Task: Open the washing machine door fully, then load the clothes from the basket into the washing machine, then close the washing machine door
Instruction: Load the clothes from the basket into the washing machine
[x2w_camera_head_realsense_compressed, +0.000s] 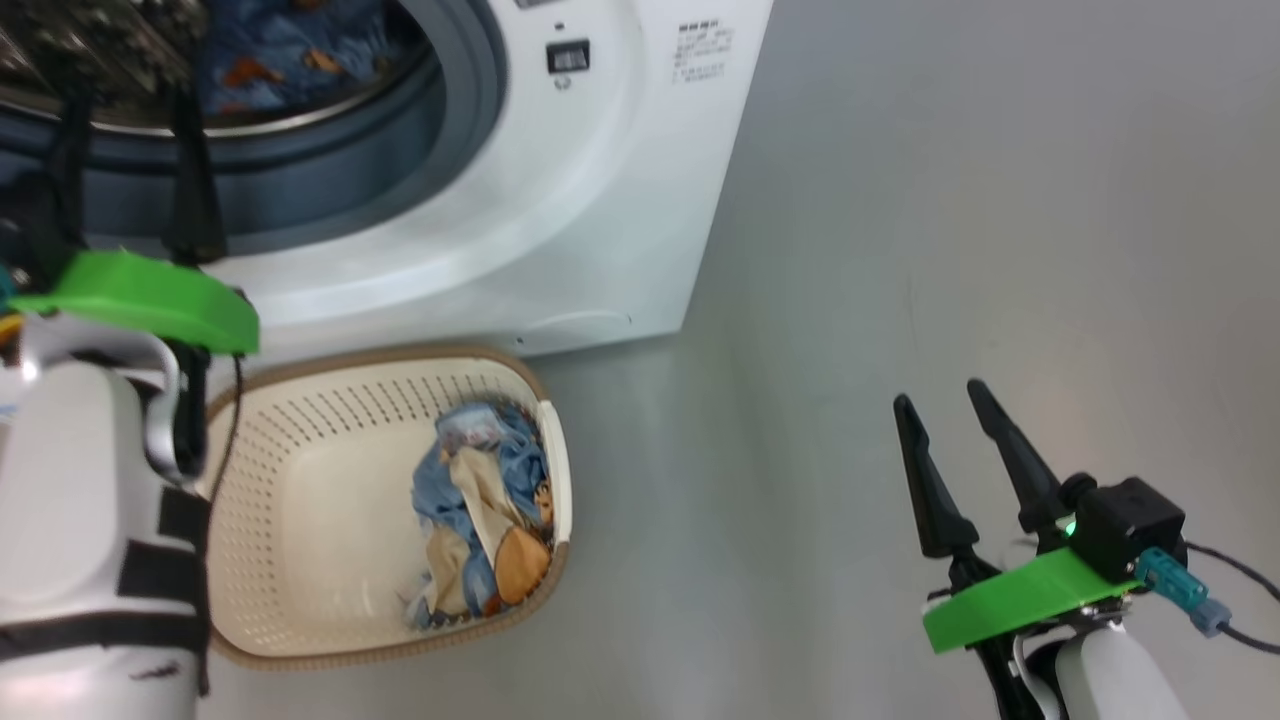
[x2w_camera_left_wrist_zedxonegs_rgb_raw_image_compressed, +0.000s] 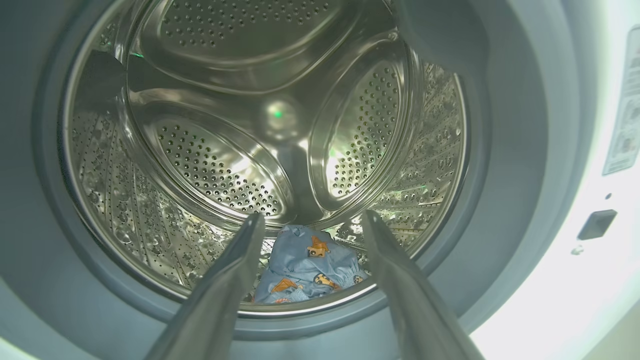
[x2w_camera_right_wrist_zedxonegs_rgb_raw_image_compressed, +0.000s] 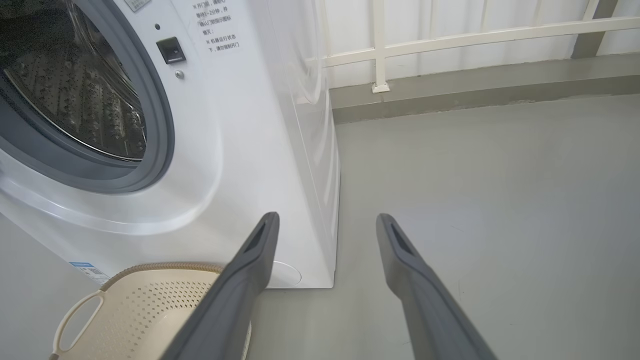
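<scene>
The white washing machine (x2w_camera_head_realsense_compressed: 560, 200) stands at the upper left with its mouth uncovered; its door is out of view. A light-blue printed garment (x2w_camera_left_wrist_zedxonegs_rgb_raw_image_compressed: 305, 265) lies at the bottom of the steel drum (x2w_camera_left_wrist_zedxonegs_rgb_raw_image_compressed: 225, 165). My left gripper (x2w_camera_head_realsense_compressed: 128, 100) is open at the drum's mouth, fingers pointing in, empty (x2w_camera_left_wrist_zedxonegs_rgb_raw_image_compressed: 314, 216). The cream basket (x2w_camera_head_realsense_compressed: 320, 480) sits on the floor in front of the machine, with more blue and cream clothes (x2w_camera_head_realsense_compressed: 480, 500) heaped at its right end. My right gripper (x2w_camera_head_realsense_compressed: 940, 393) hangs open and empty over the floor to the basket's right (x2w_camera_right_wrist_zedxonegs_rgb_raw_image_compressed: 327, 216).
Grey floor (x2w_camera_head_realsense_compressed: 950, 200) stretches to the right of the machine. A white railing (x2w_camera_right_wrist_zedxonegs_rgb_raw_image_compressed: 450, 35) and a low kerb run along the far wall behind it. The basket's handle (x2w_camera_right_wrist_zedxonegs_rgb_raw_image_compressed: 75, 315) shows at the lower left of the right wrist view.
</scene>
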